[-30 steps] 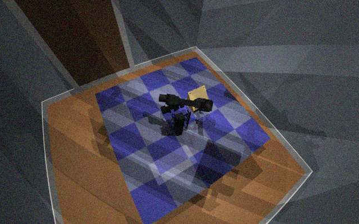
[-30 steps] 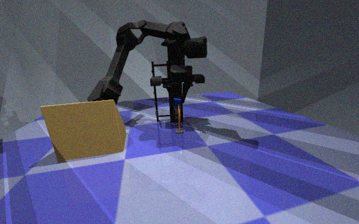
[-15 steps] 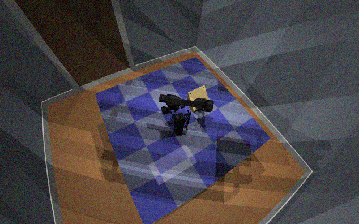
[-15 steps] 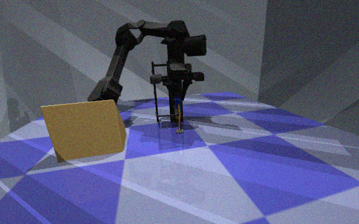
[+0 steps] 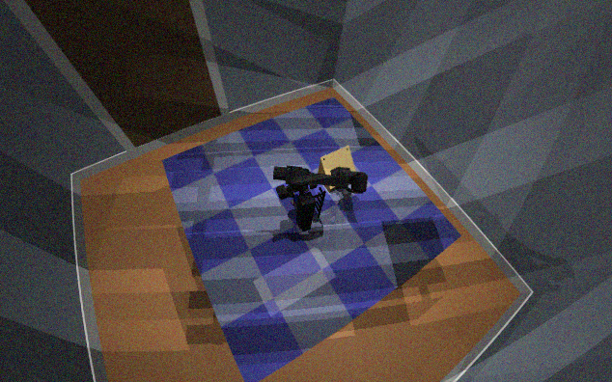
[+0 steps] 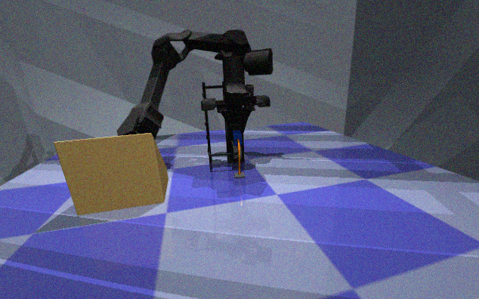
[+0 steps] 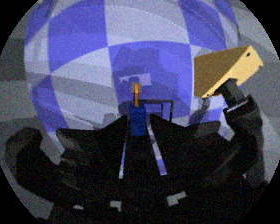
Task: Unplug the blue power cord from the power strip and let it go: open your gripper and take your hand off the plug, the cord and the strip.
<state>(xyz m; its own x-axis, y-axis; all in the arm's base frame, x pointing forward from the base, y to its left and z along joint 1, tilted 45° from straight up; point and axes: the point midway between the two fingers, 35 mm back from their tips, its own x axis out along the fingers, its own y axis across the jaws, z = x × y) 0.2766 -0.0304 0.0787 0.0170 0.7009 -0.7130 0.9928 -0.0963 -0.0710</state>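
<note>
Exterior view: yellow block [image 5: 338, 156] [image 6: 113, 174] [image 7: 241, 70], lower left; orange strand [image 6: 239, 158] [image 7: 136, 96], centre, rising to the blue plug [image 6: 236, 137] [image 7: 137, 121]. Behind, the gripper [image 5: 306, 226] [image 6: 235, 159] [image 7: 138, 117] straddles the plug, fingers slightly parted, presumably for release; withdrawal should follow. The strip cannot be made out.

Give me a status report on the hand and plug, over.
Hand partly open. Blue plug between the fingertips; unplugged or not, can't tell. Yellow block off to one side.
</note>
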